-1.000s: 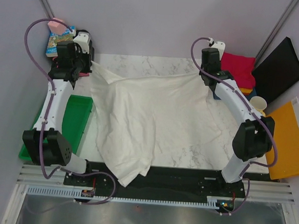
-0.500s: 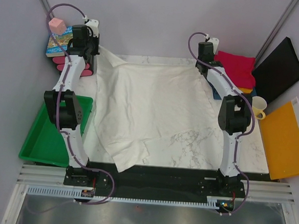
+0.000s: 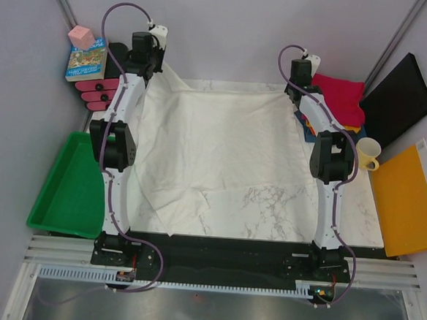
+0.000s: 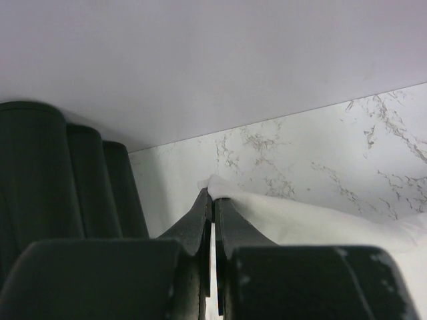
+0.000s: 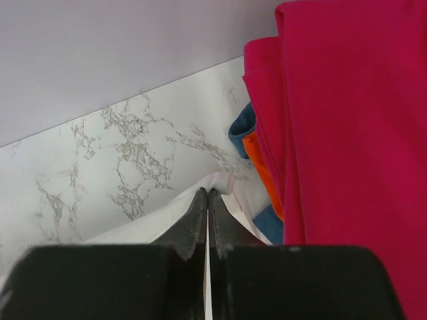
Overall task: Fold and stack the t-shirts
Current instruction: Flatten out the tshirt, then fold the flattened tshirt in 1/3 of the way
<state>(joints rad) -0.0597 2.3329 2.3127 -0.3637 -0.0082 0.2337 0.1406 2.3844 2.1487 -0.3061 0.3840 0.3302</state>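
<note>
Top external view shows you in the spreading step: the off-white t-shirt [image 3: 214, 145] lies across the marble table [image 3: 291, 209], with both arms reaching to the far edge and one far corner of the cloth in each hand. Your left hand [image 3: 152, 47] is clenched on the far-left corner; the left wrist view confirms it, with a tip of white cloth pinched between the closed fingers [image 4: 200, 217]. Your right hand [image 3: 303, 68] is likewise clamped on the far-right corner, and its wrist view shows the white edge caught at the fingertips. That corner sits just beside the folded pile, where the magenta tee [image 5: 347, 107] lies on top of the orange tee [image 5: 257, 157] and the dark blue tee [image 5: 240, 130]. The far edge of the shirt looks fairly taut between the two hands, but the near-left part [image 3: 181, 205] lies doubled over and creased, so I judge the shirt is not yet flat enough to fold. The next move calls for setting both corners down on the table evenly and letting go, keeping the right corner off the folded pile so you don't drag it. After that, come back for the rumpled near edge and pull it straight before you start the first fold.
</note>
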